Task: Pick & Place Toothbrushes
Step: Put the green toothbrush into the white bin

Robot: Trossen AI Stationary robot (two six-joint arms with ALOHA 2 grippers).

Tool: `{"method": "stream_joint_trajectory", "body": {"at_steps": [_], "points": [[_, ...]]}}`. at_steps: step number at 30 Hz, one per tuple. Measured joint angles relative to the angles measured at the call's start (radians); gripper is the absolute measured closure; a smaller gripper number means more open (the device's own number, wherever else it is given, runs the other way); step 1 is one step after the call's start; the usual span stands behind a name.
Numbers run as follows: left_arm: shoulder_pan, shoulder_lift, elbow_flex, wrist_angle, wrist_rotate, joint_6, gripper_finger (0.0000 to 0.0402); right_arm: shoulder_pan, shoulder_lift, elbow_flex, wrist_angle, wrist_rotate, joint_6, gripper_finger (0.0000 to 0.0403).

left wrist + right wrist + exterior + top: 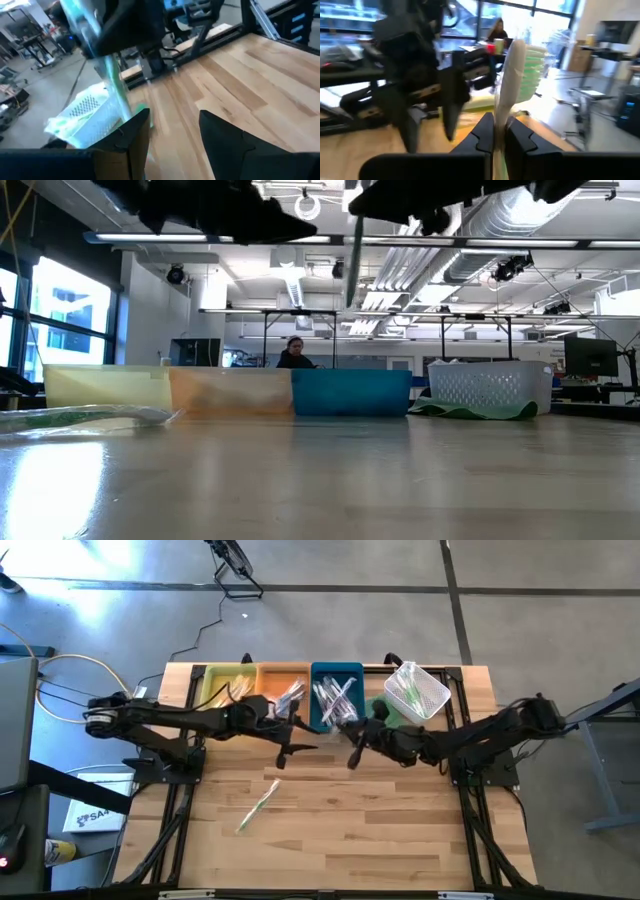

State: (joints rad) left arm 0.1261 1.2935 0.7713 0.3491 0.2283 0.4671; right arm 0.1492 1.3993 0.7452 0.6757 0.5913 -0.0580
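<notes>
The right gripper [494, 134] has its fingers clenched on a green-bristled toothbrush [512, 75], held above the bench [400, 830] just in front of the blue tray [337, 675]. The left gripper [172, 132], close beside it to the left, has its fingers released and holds nothing. The brush seems to stand nearly upright, its long axis vertical and bristles up, though the overhead view shows little. Pinched high on the handle, it could swivel or slip, and the two arms are near enough to bump. A second toothbrush [257, 806] lies near on the bench.

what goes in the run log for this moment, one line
right pincer: shut on green toothbrush | left pincer: open, empty | loose toothbrush: on table
</notes>
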Motion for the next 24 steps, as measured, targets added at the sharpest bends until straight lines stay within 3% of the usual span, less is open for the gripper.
{"method": "stream_joint_trajectory", "body": {"at_steps": [13, 21, 24], "points": [[0.011, -0.247, -0.241, 0.016, -0.069, -0.009, 0.0238, 0.002, -0.259, -0.024, -0.329, 0.43, -0.009, 0.0393], [0.011, -0.423, -0.364, 0.015, -0.101, -0.054, 0.0238, -0.006, -0.466, -0.234, -0.374, 0.697, 0.15, 0.0393], [0.011, -0.475, -0.389, 0.016, -0.101, -0.053, 0.0238, -0.03, -0.538, -0.32, -0.377, 0.747, 0.219, 0.0393]]}}
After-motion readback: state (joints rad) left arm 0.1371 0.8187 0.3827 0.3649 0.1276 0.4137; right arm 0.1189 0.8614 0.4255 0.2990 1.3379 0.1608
